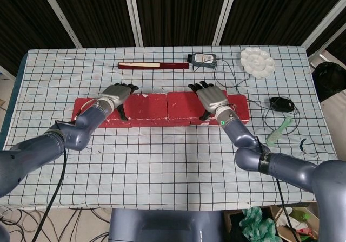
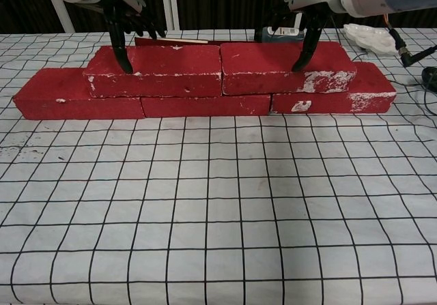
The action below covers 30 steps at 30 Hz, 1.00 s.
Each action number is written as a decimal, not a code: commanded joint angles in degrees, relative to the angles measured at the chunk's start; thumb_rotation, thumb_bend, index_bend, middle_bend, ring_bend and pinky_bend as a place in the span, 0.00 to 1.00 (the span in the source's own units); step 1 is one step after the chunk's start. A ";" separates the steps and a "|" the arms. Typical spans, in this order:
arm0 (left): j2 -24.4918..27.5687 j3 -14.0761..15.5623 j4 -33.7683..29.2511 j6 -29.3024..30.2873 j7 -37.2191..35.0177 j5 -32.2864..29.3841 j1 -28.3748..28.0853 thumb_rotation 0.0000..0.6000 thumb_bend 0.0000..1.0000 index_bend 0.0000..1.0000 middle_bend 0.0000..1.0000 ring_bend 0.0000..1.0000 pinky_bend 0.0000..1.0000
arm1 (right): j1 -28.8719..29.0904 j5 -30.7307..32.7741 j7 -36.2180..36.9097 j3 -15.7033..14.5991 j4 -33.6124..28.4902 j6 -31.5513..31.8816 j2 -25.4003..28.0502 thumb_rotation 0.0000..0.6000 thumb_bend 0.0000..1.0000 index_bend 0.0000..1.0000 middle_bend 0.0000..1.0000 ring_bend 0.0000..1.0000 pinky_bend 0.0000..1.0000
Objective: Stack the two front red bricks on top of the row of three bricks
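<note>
No brand, label or writing can be read on anything here. The five bricks are dull red with a rough, crumbly surface and white scuffs along edges and faces. Three lie end to end in a row across the middle of the table [image 2: 218, 250], which is covered by a white cloth with a black grid: the left bottom brick [image 2: 75, 95], the middle bottom brick [image 2: 205, 105] and the right bottom brick [image 2: 341, 99]. On them lie two more, end to end and touching: the left upper brick [image 2: 167, 69] spans the joint of the left and middle bottom bricks, the right upper brick [image 2: 283, 66] the joint of the middle and right ones.

The left hand [image 2: 126, 25] hangs over the left end of the left upper brick, fingers apart and pointing down, holding nothing; whether a fingertip touches the brick cannot be told. The right hand [image 2: 307, 18] is likewise spread and empty above the right upper brick, one dark fingertip touching or nearly touching its top.

Far behind the bricks lie a long red-and-cream flat stick [image 1: 153, 65], a small dark device with a cable [image 1: 202, 59] and a white paint palette [image 1: 257, 62]. To the right are a black mouse [image 1: 281, 104] and a green-handled tool [image 1: 278, 132].
</note>
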 commanded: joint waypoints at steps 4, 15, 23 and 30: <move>7.86 -1.90 -8.26 3.66 -0.96 2.33 0.58 1.00 0.00 0.00 0.02 0.00 0.00 | -1.77 -2.04 1.24 0.78 -4.48 2.83 2.88 1.00 0.08 0.00 0.07 0.00 0.13; 26.02 0.99 -33.23 29.26 3.33 16.08 12.31 1.00 0.00 0.00 0.01 0.00 0.00 | -14.95 -13.51 5.04 -0.54 -22.45 22.78 14.98 1.00 0.08 0.00 0.07 0.00 0.13; 30.85 5.26 -42.12 54.68 -0.97 42.37 35.05 1.00 0.00 0.00 0.01 0.00 0.00 | -31.52 -31.20 11.76 -9.02 -27.77 38.31 20.33 1.00 0.08 0.00 0.07 0.00 0.13; 27.04 11.07 -37.02 73.70 -1.65 58.31 57.33 1.00 0.00 0.00 0.01 0.00 0.00 | -45.86 -46.02 14.12 -17.51 -28.61 52.15 19.54 1.00 0.08 0.00 0.07 0.00 0.13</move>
